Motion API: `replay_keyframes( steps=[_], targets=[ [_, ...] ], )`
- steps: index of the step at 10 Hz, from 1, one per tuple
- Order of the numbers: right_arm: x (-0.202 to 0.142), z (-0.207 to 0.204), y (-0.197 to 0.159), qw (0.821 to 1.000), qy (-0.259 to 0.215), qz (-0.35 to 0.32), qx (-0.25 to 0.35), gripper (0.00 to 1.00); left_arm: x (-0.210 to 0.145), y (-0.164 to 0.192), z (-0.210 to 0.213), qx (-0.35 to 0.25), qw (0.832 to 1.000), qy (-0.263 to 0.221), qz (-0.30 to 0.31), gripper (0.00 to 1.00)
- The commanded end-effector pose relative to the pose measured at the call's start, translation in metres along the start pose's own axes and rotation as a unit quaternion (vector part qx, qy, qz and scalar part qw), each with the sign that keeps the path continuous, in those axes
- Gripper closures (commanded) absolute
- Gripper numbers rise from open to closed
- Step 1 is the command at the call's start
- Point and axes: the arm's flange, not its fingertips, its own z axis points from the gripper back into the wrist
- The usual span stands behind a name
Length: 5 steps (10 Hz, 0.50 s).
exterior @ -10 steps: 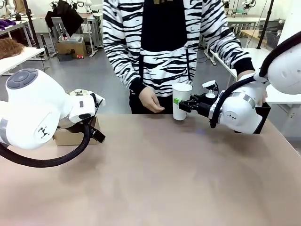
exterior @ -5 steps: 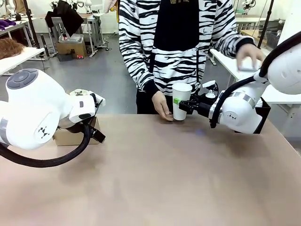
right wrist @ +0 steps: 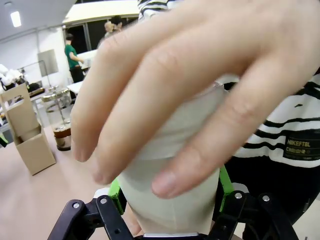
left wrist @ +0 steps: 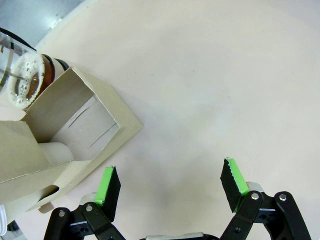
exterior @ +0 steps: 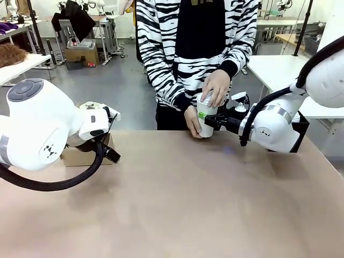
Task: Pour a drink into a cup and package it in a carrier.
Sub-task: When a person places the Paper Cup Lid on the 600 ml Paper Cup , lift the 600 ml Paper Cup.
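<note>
1. Front view: the cup (exterior: 206, 128) stands upright near the far edge of the counter (exterior: 188, 204). The right gripper (exterior: 207, 119) reaches it from the robot's right, jaws closed on its white wall about halfway up.
2. The person across the counter has 2 hands on the cup. The upper hand (exterior: 216, 86) lies over its top, and the lower hand (exterior: 192, 119) cups the side away from the right gripper.
3. Right wrist view: the green pads press 2 opposite sides of the cup, and the upper hand's fingers spread across it just above the jaws. I cannot tell whether a lid sits under that hand.
4. The carrier (exterior: 75, 156), brown and boxy with its handle tab upright, sits well apart from the cup, toward the robot's left.
5. The drink (right wrist: 63, 136), dark brown in a glass press pot (right wrist: 59, 107), stands on that same side of the cup, about as far off.
6. Left wrist view: the left gripper (left wrist: 170, 167) hangs over bare counter, well apart from the cup, jaws spread wide with nothing between them.
</note>
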Motion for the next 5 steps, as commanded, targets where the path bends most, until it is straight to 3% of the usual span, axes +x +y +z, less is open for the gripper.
replay_keyframes(
  steps=[1, 5],
  targets=[
    [0.0014, -0.0026, 0.0006, 1.000, 0.002, 0.003, 0.002, 0.20, 0.0001, -0.0002, 0.0005, -0.001, 1.000, -0.001, 0.000, 0.00],
    [0.0014, -0.0026, 0.0006, 1.000, 0.002, 0.003, 0.002, 0.20, 0.0001, -0.0002, 0.0005, -0.001, 1.000, -0.001, 0.000, 0.00]
  ],
)
